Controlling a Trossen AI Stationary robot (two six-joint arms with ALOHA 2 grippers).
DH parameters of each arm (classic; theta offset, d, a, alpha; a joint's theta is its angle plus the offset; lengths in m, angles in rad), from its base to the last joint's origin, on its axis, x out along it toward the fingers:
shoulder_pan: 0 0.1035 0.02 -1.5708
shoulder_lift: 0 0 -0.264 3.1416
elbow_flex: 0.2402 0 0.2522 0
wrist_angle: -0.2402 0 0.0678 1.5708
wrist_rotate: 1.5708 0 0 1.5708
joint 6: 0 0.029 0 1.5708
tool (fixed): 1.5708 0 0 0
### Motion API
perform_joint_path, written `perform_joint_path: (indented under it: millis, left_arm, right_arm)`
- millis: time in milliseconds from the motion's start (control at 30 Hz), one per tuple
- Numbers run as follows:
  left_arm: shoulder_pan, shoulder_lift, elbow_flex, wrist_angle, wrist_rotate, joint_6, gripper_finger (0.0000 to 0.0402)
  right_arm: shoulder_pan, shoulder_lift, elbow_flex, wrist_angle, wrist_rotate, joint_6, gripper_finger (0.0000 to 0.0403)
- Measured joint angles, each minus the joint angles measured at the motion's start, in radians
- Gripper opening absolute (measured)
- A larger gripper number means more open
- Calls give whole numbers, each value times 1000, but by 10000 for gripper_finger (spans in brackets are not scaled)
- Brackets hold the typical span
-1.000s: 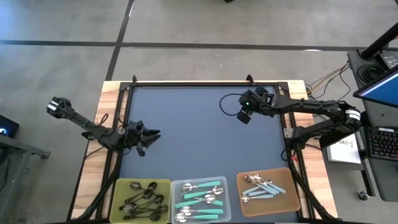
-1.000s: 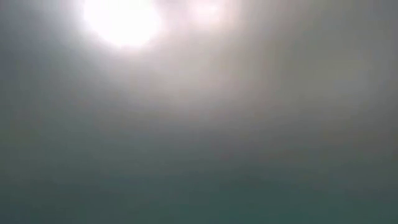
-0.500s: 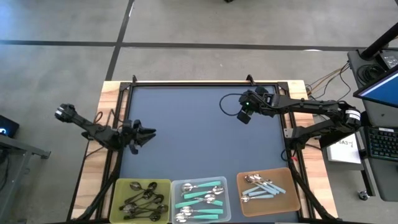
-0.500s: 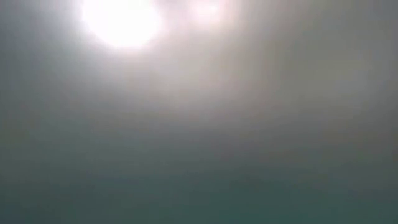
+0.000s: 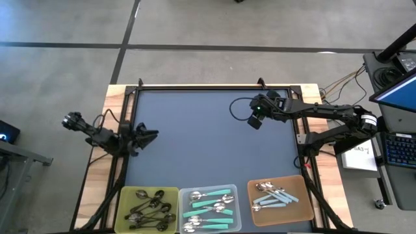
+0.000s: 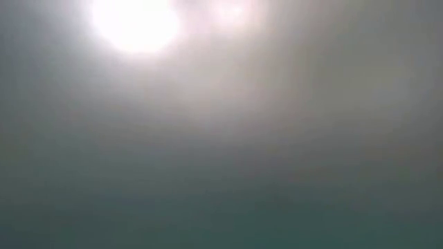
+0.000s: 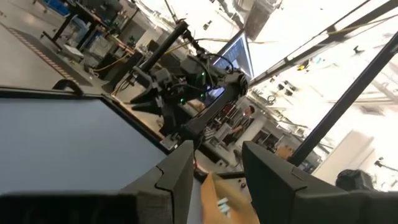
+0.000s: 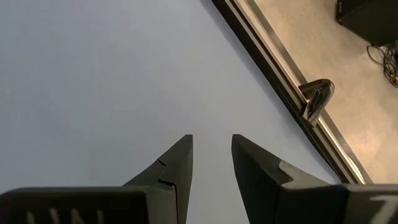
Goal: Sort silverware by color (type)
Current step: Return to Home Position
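Dark-blue mat (image 5: 208,156) covers the desk (image 5: 114,104), and every spoon I can find lies toward its lower edge in the high view: dark metal spoons (image 5: 149,208) heaped in the yellow tray (image 5: 128,193), teal spoons (image 5: 209,209) mostly crosswise in the clear tray (image 5: 237,218), light-blue spoons (image 5: 274,195) in the orange tray (image 5: 307,207). My left gripper (image 5: 153,135), spread and empty, hangs at the mat's left border, nearer the yellow tray; my right gripper (image 5: 253,123), fingers slightly apart and empty, hovers over the mat's far right. Grey floor (image 5: 65,65) surrounds the desk.
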State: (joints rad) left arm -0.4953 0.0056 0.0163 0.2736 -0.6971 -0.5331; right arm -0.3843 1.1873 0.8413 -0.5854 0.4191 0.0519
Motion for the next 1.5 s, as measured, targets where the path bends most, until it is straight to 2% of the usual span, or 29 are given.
perform_joint_path:
  millis: [467, 633, 800, 1033, 1200, 1400, 1500]
  left_arm:
    - [0, 19, 0, -22, 1, 0, 120]
    - [0, 20, 0, -24, 1, 0, 120]
    - [0, 21, 0, -30, 1, 0, 120]
    - [0, 22, 0, -30, 1, 0, 120]
    - [0, 22, 0, -29, 1, 0, 120]
    - [0, 22, 0, -29, 1, 0, 120]
    - [0, 22, 0, -29, 1, 0, 120]
  right_arm:
    - [0, -2, 0, -1, -1, 0, 102]
    - [0, -81, -22, 1, -2, 0, 102]
    - [0, -248, -95, 0, -2, 0, 102]
    - [0, -556, -264, 16, 25, -20, 102]
    - [-5, -769, -453, 284, 205, 4, 102]
    - [-23, -1012, -673, 573, 221, -120, 102]
    - [-34, -1121, -745, 633, 219, -122, 102]
